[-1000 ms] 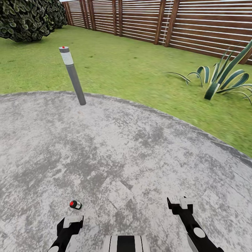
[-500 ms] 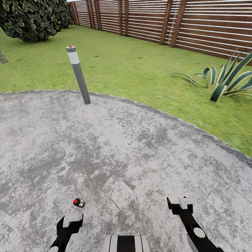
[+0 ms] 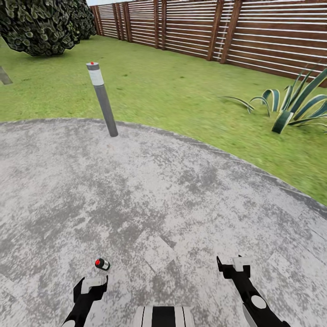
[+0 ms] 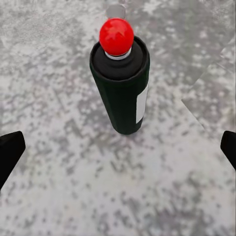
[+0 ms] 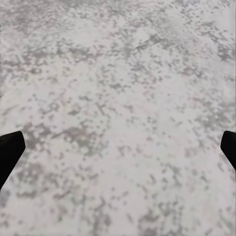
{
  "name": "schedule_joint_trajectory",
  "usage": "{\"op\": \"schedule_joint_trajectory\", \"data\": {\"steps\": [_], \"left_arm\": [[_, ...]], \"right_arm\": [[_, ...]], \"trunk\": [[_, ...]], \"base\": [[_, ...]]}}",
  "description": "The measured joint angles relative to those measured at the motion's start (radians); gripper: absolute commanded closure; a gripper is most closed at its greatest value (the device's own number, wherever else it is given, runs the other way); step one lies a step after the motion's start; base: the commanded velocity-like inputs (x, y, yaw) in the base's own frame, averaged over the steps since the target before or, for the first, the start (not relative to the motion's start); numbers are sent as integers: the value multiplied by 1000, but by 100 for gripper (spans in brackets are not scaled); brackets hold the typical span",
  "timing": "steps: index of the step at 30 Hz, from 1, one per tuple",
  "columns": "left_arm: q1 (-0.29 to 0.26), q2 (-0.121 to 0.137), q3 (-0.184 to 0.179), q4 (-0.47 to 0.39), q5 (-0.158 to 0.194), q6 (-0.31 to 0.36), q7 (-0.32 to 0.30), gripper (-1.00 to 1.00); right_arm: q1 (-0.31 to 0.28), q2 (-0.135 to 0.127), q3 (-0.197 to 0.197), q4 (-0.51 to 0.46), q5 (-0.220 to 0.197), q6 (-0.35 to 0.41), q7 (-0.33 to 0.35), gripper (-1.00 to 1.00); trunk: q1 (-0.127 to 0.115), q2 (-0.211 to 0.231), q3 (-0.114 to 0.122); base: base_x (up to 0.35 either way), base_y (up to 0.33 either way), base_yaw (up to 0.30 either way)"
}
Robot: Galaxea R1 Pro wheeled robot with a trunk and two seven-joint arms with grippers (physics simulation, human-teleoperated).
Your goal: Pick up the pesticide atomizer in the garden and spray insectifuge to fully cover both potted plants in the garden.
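Observation:
The pesticide atomizer (image 3: 101, 264) stands upright on the round grey paved patch (image 3: 172, 190), just ahead of my left gripper (image 3: 93, 285). In the left wrist view it is a dark green bottle (image 4: 120, 83) with a white label and a red top. It sits between and beyond the two black fingertips (image 4: 10, 150), which are wide apart and touch nothing. My left gripper (image 4: 118, 150) is open. My right gripper (image 3: 235, 265) hangs open over bare paving, its fingertips (image 5: 10, 150) at the picture's edges. The two potted plants are out of view.
A leaning grey post with a red-dotted top (image 3: 103, 100) rises at the patch's far edge. Lawn (image 3: 181, 91) lies beyond it, with a blue-green striped agave (image 3: 290, 106) at the right. A slatted wooden fence (image 3: 254, 32) runs behind, and a dark bush (image 3: 36, 25) is at far left.
The whole view has swung slightly, so the post, agave and atomizer sit a little further right in the picture. Both grippers hold the same pose.

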Motion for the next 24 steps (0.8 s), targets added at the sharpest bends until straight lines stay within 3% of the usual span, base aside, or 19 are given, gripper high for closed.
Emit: {"op": "schedule_joint_trajectory", "data": {"steps": [24], "left_arm": [[0, -1, 1, 0, 0, 0, 0, -100]], "right_arm": [[0, 0, 1, -1, 0, 0, -1, -100]], "trunk": [[0, 0, 9]], "base": [[92, -3, 19]]}}
